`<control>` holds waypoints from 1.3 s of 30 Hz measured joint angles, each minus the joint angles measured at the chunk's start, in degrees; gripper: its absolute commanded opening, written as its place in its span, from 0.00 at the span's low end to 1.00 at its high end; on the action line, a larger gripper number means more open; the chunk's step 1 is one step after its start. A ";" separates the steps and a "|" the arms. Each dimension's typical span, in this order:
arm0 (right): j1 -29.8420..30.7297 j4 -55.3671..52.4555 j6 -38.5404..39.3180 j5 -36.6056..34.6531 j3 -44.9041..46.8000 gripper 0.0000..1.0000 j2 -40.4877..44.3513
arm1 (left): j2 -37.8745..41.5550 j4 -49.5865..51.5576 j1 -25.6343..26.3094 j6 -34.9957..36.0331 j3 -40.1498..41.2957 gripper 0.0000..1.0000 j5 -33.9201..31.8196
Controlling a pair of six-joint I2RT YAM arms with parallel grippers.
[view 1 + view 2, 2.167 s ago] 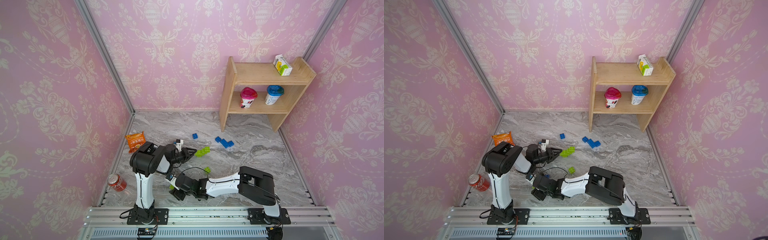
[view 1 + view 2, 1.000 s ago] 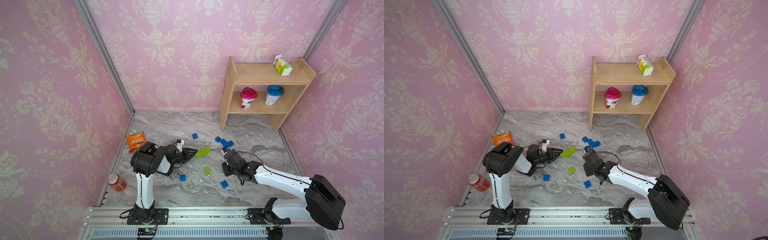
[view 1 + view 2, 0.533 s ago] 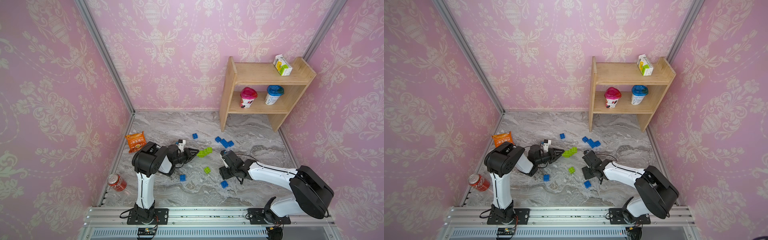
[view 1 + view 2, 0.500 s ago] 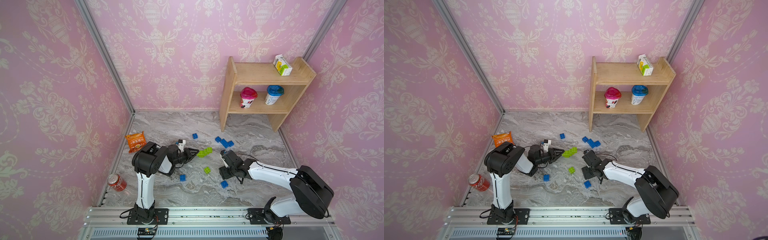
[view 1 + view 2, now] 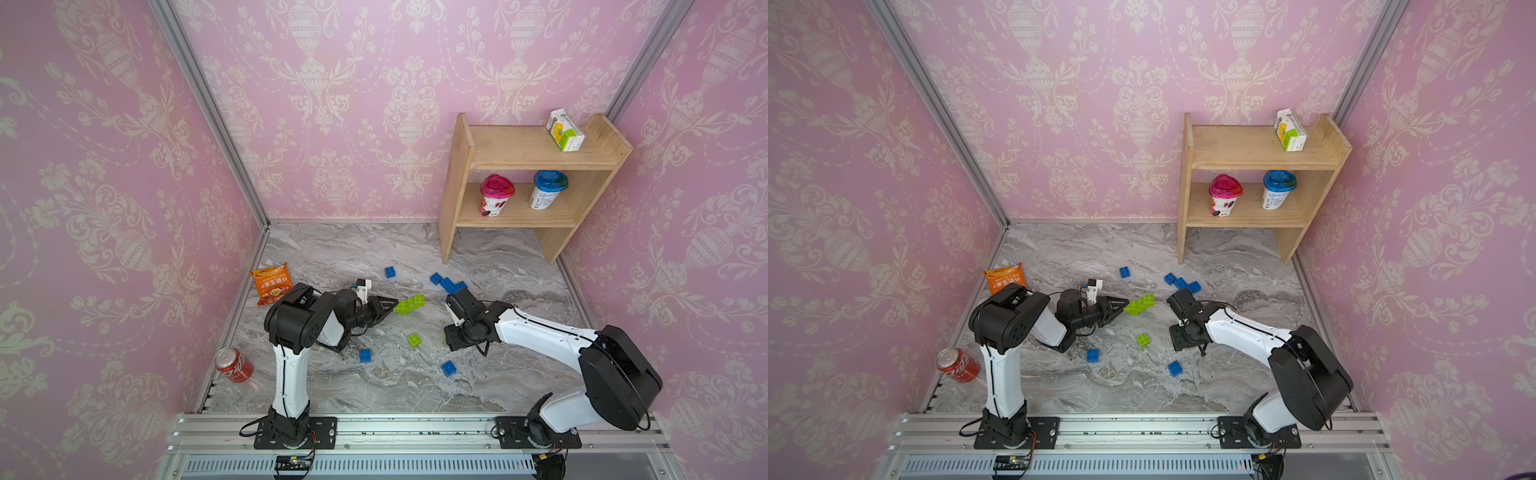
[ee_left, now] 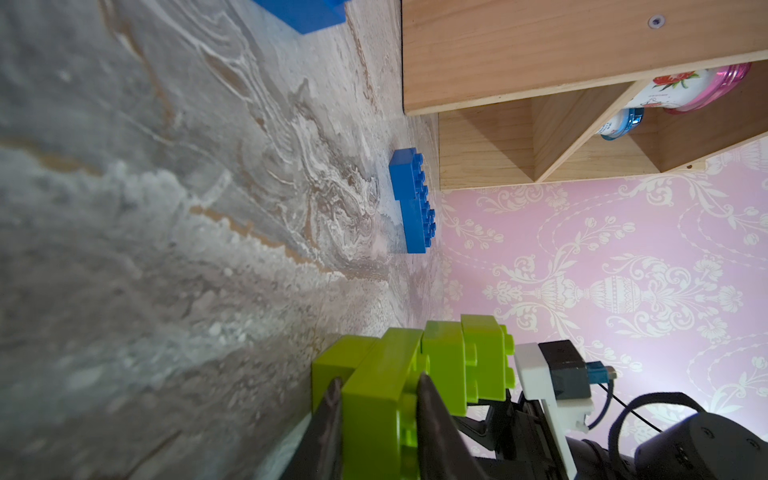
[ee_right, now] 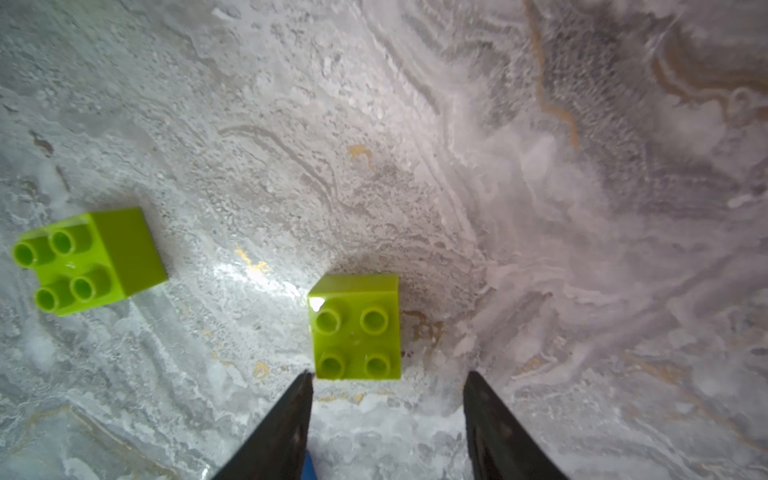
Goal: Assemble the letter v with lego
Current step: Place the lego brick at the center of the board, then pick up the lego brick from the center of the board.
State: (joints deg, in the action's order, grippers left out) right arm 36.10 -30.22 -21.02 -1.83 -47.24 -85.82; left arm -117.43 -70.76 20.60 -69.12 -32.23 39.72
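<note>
My left gripper (image 5: 392, 305) (image 6: 380, 378) lies low over the marble floor, shut on one end of a lime green stepped lego assembly (image 5: 409, 303) (image 5: 1140, 304) (image 6: 465, 357). My right gripper (image 5: 451, 338) (image 7: 388, 372) points down in the middle, open and holding nothing. A lime green brick (image 7: 355, 328) lies studs up right at its fingertips, mostly hidden in both top views. Another green brick (image 5: 414, 340) (image 7: 87, 259) lies just to its left. Blue bricks lie loose (image 5: 365, 355) (image 5: 448, 368) (image 5: 390, 272), and a blue cluster (image 5: 448, 284) (image 6: 411, 199) sits behind the right gripper.
An orange snack bag (image 5: 272, 284) lies at the far left by the wall. A red can (image 5: 232, 365) stands upright at the front left. A wooden shelf (image 5: 528, 153) with two cups and a carton stands at the back right.
The right arm swung from the front left to the middle and settled over the green brick, its jaws still open. The left gripper kept its grip and nudged the green assembly slightly right.
</note>
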 measured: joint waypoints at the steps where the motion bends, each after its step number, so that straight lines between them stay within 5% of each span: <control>1: 0.00 -0.20 0.02 0.44 -0.33 0.58 -0.50 | 0.00 0.00 0.04 0.00 -0.02 0.26 0.00; 14: 0.00 0.52 1.22 1.55 -2.32 0.43 -4.52 | -0.11 0.02 0.17 -0.02 -0.22 0.27 -0.02; 25: 0.00 0.79 1.90 0.96 -2.47 0.53 -4.55 | -0.81 -1.14 0.22 -0.72 -0.26 0.26 0.00; 39: 0.00 0.79 2.16 0.79 -3.72 0.43 -4.94 | -1.18 -1.92 0.26 -1.16 -0.26 0.26 0.00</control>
State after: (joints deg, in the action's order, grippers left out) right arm 36.10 -29.43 -18.85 -1.04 -50.96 -90.76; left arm -118.61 -72.69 20.86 -70.28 -32.49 39.72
